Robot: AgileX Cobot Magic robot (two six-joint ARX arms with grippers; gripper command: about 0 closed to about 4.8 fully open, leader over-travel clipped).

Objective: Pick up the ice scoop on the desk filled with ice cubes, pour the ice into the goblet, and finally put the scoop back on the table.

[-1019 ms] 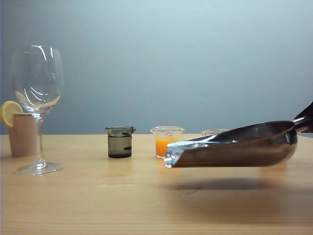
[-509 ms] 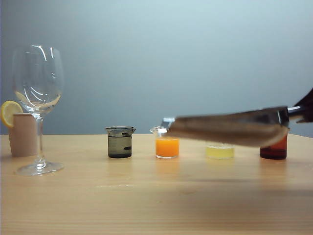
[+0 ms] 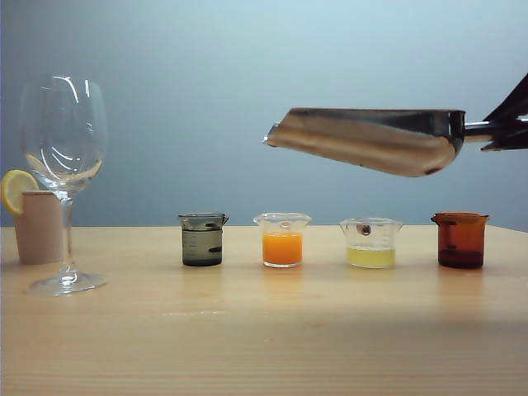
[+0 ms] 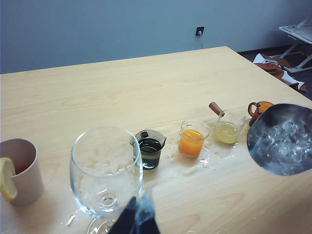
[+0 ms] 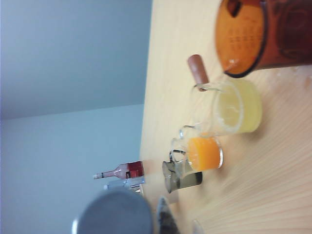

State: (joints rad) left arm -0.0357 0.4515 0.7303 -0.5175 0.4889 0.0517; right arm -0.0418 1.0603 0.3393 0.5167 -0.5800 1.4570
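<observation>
Items counted on the table point(image 3: 247, 346), exterior view:

- Goblet point(image 3: 63, 165): one, left of frame
- Beige cup point(image 3: 39, 227) with lemon slice point(image 3: 15, 188): one of each, far left
- Beakers: four in a row across the middle — dark grey point(image 3: 202, 239), orange point(image 3: 282, 239), pale yellow point(image 3: 370, 242), brown point(image 3: 460, 240)
- Ice scoop point(image 3: 371, 139): one, upper right, off the table
- Ice cubes point(image 4: 285, 144): a heap in the scoop bowl in the left wrist view, number cannot be told
- Bottles point(image 5: 119, 171): at least two, right wrist view only
</observation>
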